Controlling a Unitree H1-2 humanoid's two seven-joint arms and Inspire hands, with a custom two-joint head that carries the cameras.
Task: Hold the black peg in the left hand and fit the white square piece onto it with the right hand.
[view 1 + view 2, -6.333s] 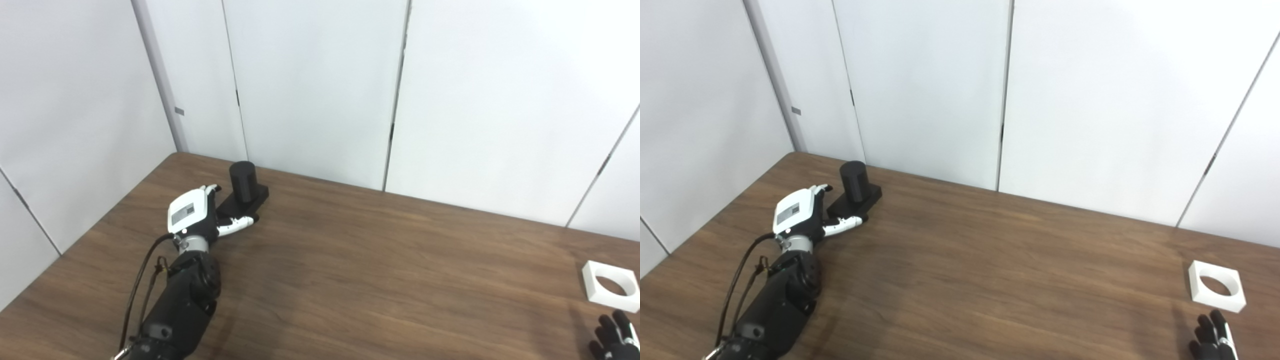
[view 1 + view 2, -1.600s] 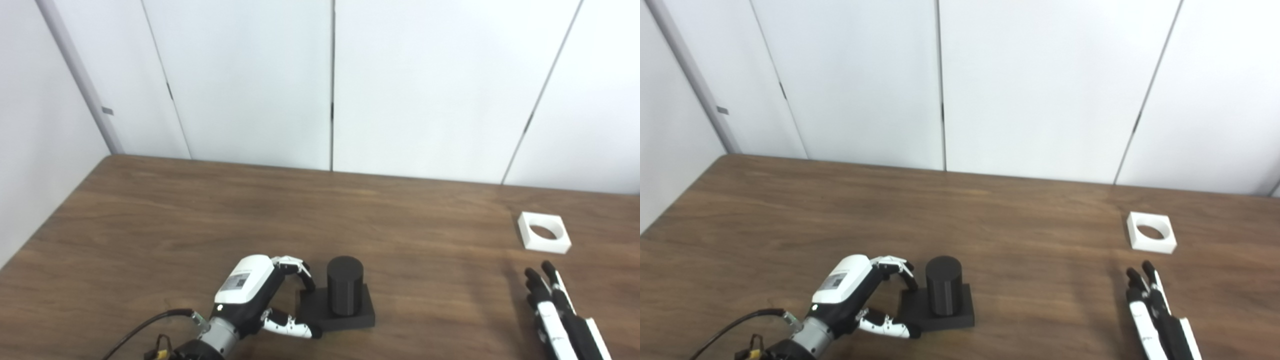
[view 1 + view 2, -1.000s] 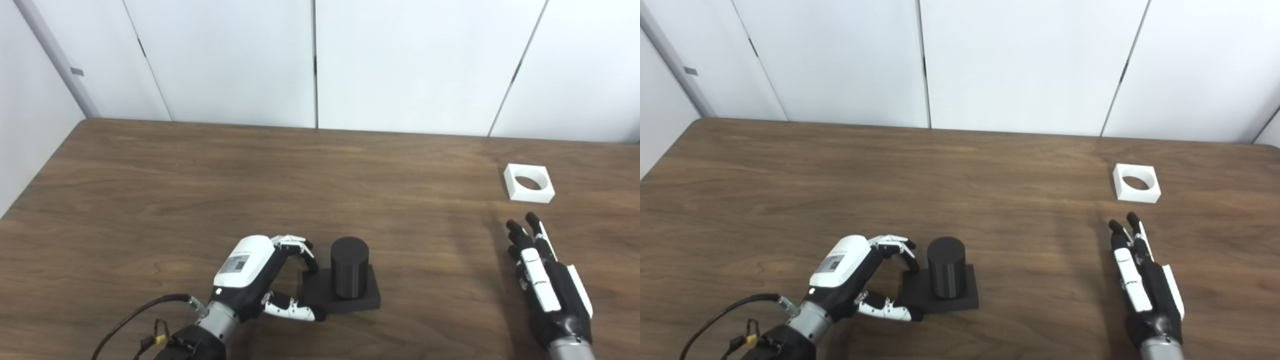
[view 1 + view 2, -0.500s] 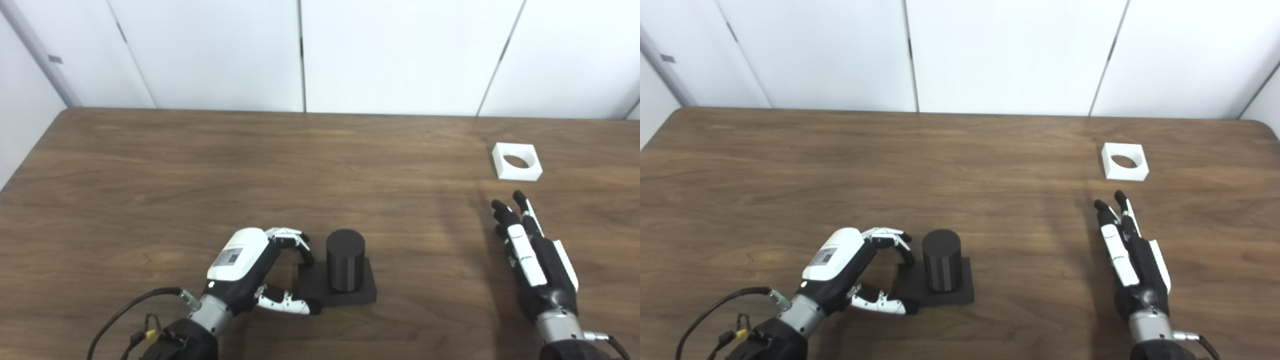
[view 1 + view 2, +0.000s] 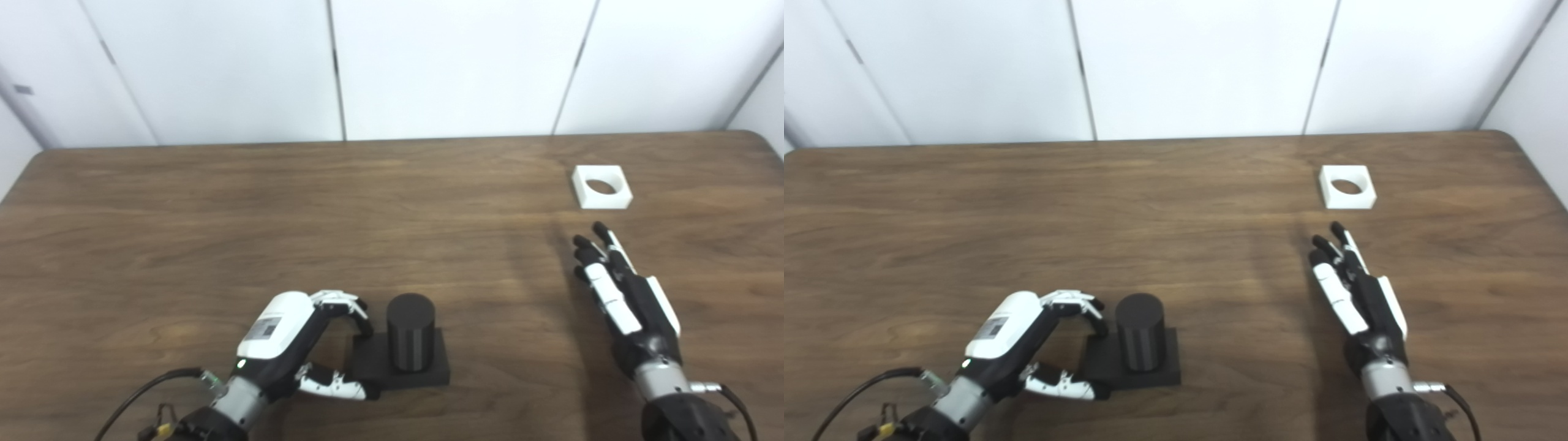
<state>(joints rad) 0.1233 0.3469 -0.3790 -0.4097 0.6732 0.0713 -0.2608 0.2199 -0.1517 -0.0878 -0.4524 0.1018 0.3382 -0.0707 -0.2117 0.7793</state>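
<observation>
Left eye view: left hand (image 5: pixel 288 343) pinches the black peg's (image 5: pixel 410 331) base near-centre; white square piece (image 5: pixel 601 187) sits far right.

Right eye view: right hand (image 5: pixel 1356 300) flat, empty, just short; I'd reach farther, straddle its edges.

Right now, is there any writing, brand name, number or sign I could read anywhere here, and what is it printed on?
No text here can be read.
Left robot hand: a small grey label on its white back shell, too small and blurred to read.
Right robot hand, black peg, white square piece, table: no writing visible.
</observation>
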